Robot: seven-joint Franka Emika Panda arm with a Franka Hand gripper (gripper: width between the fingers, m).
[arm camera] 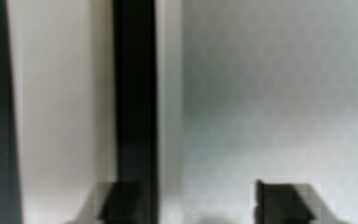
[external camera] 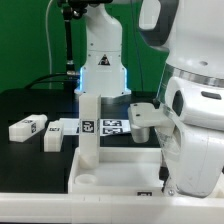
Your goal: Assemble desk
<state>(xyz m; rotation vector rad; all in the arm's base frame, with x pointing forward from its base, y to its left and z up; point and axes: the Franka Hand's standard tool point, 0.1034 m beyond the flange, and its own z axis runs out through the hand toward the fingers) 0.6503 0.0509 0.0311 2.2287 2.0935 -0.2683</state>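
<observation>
The white desk top (external camera: pixel 115 178) lies flat at the front of the black table. One white leg (external camera: pixel 88 128) stands upright on the top's corner at the exterior view's left. Two loose legs (external camera: pixel 28 127) (external camera: pixel 55 135) lie on the table further left. My arm fills the exterior view's right and hides the fingertips there. In the wrist view my gripper (arm camera: pixel 202 205) is open. Its two dark fingertips (arm camera: pixel 282 203) stand wide apart, very close over a blurred white surface (arm camera: pixel 265 90) crossed by a dark band (arm camera: pixel 137 90). Nothing shows between the jaws.
The marker board (external camera: pixel 112 125) lies behind the desk top. The robot base (external camera: pixel 102 60) stands at the back. A white part of my arm (external camera: pixel 142 118) juts out above the desk top, near the upright leg.
</observation>
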